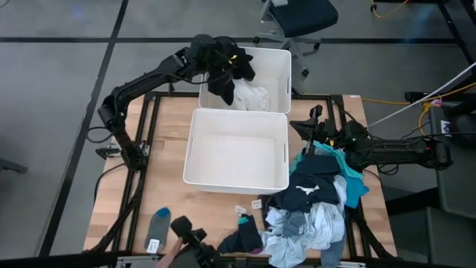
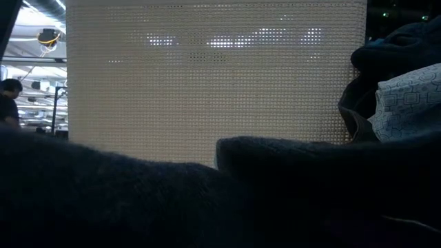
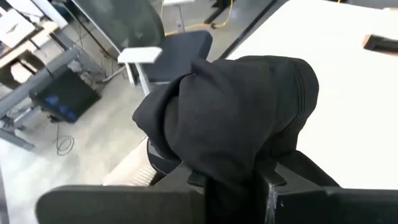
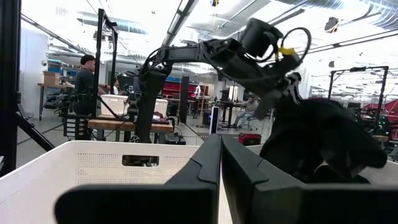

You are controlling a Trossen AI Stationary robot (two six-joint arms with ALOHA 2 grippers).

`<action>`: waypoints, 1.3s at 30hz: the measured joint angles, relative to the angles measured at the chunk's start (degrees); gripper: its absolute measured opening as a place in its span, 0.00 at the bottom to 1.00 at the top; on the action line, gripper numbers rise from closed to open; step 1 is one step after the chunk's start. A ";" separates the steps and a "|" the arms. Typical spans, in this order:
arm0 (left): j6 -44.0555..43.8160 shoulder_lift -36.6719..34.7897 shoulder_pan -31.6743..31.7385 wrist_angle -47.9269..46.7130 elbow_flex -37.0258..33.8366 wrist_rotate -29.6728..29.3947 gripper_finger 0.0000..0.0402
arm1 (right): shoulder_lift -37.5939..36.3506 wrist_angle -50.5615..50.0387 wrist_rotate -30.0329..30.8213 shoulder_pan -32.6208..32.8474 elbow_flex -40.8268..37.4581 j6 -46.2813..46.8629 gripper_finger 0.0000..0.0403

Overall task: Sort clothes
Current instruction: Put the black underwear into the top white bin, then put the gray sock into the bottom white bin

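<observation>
My left gripper (image 1: 222, 65) is above the far white bin (image 1: 279, 63), shut on a black garment (image 1: 224, 83), which fills the middle of the left wrist view (image 3: 236, 118). White clothes (image 1: 251, 97) lie in that bin. The near white bin (image 1: 195, 152) holds nothing. A pile of navy, teal, light blue and white clothes (image 1: 316, 205) lies on the table's right near part. My right gripper (image 1: 315, 121) is shut and empty just past the pile's far end, right of the near bin. A grey sock (image 1: 158, 225) and dark socks (image 1: 245, 237) lie near the front edge. My left gripper pinches a bunched part of the black garment (image 3: 231, 186) between its two fingers (image 3: 277, 183). Several layers bulge out past the fingertips. The garment is lifted clear and hangs in a clump over the far bin's left half (image 1: 223, 89); it also shows in the right wrist view (image 4: 323, 143).
The two bins stand one behind the other at the table's middle and far edge. In the low view dark cloth (image 2: 207, 207) lies close in front of the near bin's wall (image 2: 207, 89). A chair (image 1: 297, 15) stands beyond the far edge. A person (image 4: 84, 81) is in the room behind.
</observation>
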 joint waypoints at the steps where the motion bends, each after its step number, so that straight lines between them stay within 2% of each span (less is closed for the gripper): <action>1: -0.23 0.40 0.15 0.00 0.00 -0.02 0.11 | 0.00 0.00 0.00 0.02 0.00 0.00 0.04; 15: -1.22 0.98 0.17 -1.27 0.00 -3.37 0.12 | 0.00 0.00 0.00 0.00 0.00 -0.02 0.04; 18: -1.72 0.98 0.28 -2.10 0.00 -3.41 0.18 | 0.00 0.00 0.00 0.02 0.00 -0.02 0.04; 24: -0.23 0.67 0.07 -2.35 0.00 -3.65 0.39 | 0.00 0.00 0.00 0.00 0.00 -0.01 0.04; 27: 0.05 -0.24 -0.87 -3.09 0.00 -4.01 0.46 | 0.00 0.01 0.00 0.02 0.00 -0.21 0.04; 33: 0.05 -5.86 -4.45 -3.25 0.00 -4.09 0.50 | 0.00 0.02 0.00 0.02 0.00 -0.39 0.04; 39: -1.11 -13.10 -11.07 -13.10 0.00 -4.06 0.49 | -0.02 0.02 0.00 0.02 0.00 -0.39 0.04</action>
